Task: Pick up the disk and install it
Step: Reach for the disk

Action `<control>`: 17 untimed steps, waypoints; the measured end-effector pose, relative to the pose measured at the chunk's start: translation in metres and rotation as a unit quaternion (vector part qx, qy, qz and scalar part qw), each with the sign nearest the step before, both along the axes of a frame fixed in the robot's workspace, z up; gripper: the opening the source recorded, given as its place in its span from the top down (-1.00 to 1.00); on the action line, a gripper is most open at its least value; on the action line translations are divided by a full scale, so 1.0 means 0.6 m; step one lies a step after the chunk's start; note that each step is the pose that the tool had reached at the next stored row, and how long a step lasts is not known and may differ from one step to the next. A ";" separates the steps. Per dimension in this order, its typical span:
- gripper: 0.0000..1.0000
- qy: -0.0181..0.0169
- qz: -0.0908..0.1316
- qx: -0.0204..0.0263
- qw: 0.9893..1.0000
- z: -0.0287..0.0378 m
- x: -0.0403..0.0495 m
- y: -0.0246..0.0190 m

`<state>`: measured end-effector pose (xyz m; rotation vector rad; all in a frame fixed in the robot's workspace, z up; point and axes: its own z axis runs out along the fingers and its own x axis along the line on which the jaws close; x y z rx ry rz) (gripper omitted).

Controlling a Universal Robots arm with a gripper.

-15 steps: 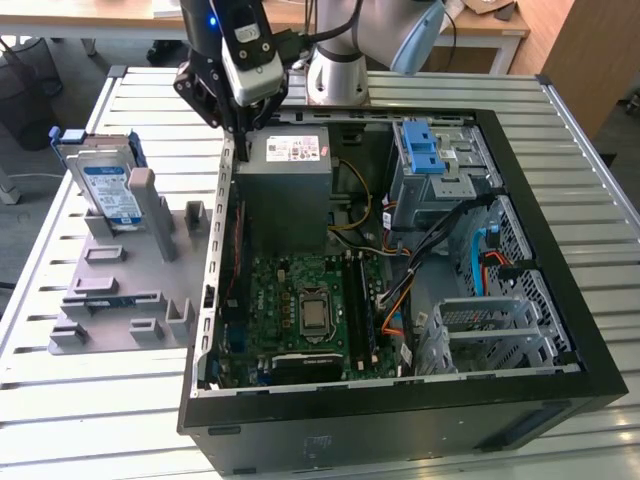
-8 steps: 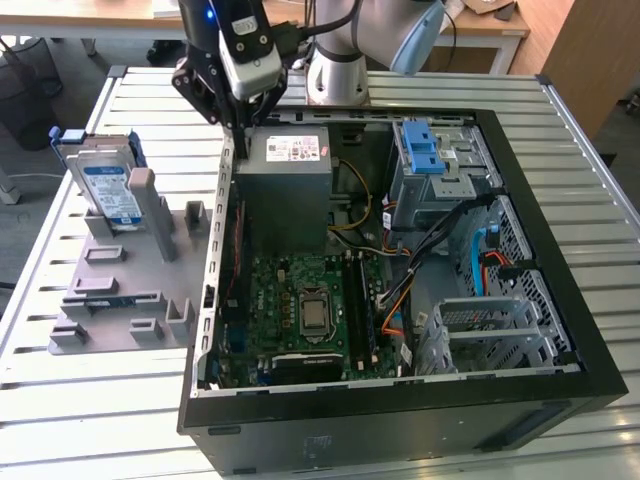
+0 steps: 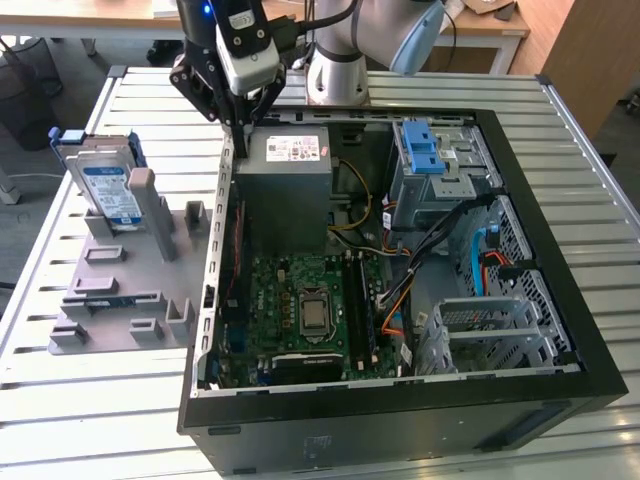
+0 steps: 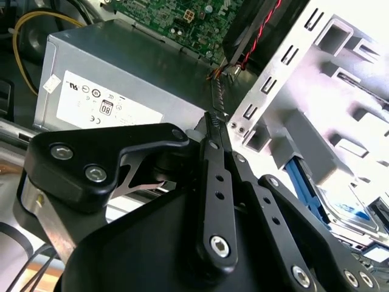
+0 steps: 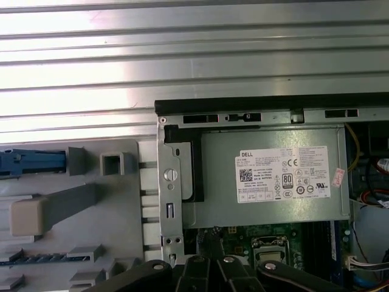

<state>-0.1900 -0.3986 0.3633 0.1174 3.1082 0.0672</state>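
Disk (image 3: 108,185) upright in grey fixture (image 3: 110,290), untouched | gripper (image 3: 238,128) closed, empty, over case wall (image 3: 222,200), well apart | we'd open it and centre across blue bracket (image 3: 70,135).

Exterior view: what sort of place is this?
Probably a robotics lab or test bench for PC assembly: an open computer case on a slatted metal table, a grey fixture plate holding the disk, and a robot arm.

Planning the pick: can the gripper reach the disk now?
Probably yes: the disk stands upright in the grey fixture, top uncovered; the gripper, shut, hovers over the case edge nearby.
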 end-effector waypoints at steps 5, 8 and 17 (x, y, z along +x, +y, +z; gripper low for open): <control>0.79 0.000 0.000 0.000 1.000 0.000 -0.001 0.0000; 0.79 0.000 0.000 0.000 1.000 0.000 -0.005 0.0000; 0.79 0.000 0.000 0.000 1.000 0.000 -0.010 0.0000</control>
